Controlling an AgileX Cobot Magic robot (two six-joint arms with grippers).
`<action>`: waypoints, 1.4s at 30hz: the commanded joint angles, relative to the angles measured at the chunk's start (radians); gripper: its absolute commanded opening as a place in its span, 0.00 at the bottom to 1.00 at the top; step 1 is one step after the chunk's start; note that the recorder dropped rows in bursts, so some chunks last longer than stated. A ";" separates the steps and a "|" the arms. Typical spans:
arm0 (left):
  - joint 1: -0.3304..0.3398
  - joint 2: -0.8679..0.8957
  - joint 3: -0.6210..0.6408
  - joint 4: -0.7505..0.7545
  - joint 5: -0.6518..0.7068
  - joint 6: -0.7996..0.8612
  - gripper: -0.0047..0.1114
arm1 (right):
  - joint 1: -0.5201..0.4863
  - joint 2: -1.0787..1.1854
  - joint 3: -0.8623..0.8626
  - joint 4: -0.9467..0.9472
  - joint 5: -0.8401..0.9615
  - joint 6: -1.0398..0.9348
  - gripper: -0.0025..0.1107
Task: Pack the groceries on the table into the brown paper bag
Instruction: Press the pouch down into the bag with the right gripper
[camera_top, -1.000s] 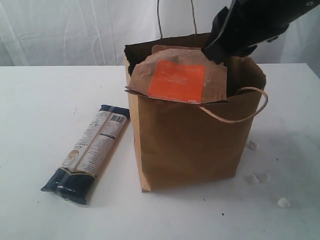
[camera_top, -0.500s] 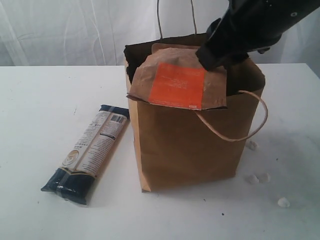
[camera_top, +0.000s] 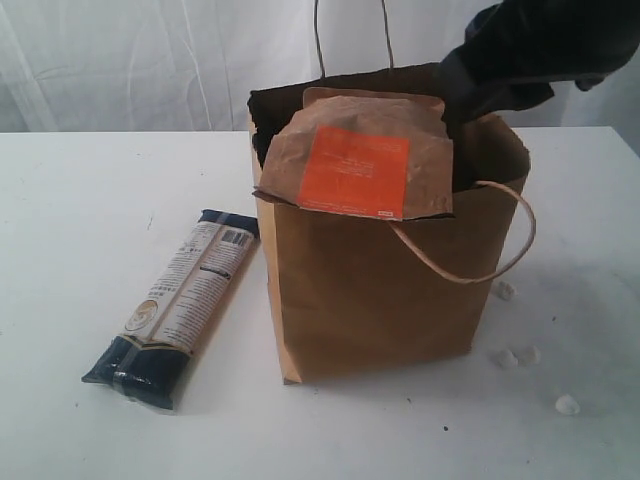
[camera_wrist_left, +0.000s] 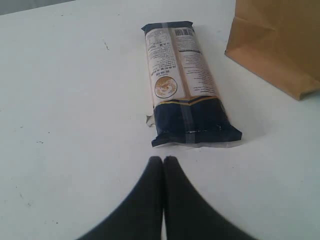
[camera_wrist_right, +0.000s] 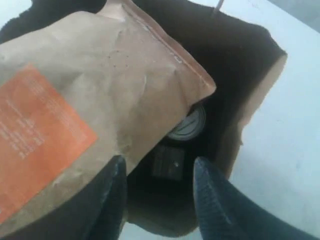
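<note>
The brown orange-labelled pouch (camera_top: 355, 160) was propped in the mouth of the brown paper bag (camera_top: 370, 290), leaning over its front rim. The right gripper (camera_wrist_right: 159, 164) was spread apart above the bag, empty. The left gripper (camera_wrist_left: 163, 161) was pressed together near the pasta packet (camera_wrist_left: 182, 82), laid flat on the counter (camera_top: 90, 200).

Beside the right tool (camera_wrist_right: 157, 169), the pouch (camera_wrist_right: 85, 100) covers most of the mouth of the brown paper bag (camera_wrist_right: 260, 95); a dark gap is free past its tips. Ahead of the left tool (camera_wrist_left: 163, 160) lies the pasta packet (camera_wrist_left: 182, 85), bare surface (camera_wrist_left: 65, 100) alongside.
</note>
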 joint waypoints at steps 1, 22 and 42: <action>0.001 -0.004 0.003 -0.004 0.003 0.000 0.04 | -0.036 -0.007 0.002 0.000 0.018 0.044 0.40; 0.001 -0.004 0.003 -0.004 0.003 0.000 0.04 | -0.121 0.050 0.004 0.340 -0.001 0.030 0.53; 0.001 -0.004 0.003 -0.004 0.003 0.000 0.04 | -0.181 0.062 0.129 0.463 -0.068 -0.025 0.53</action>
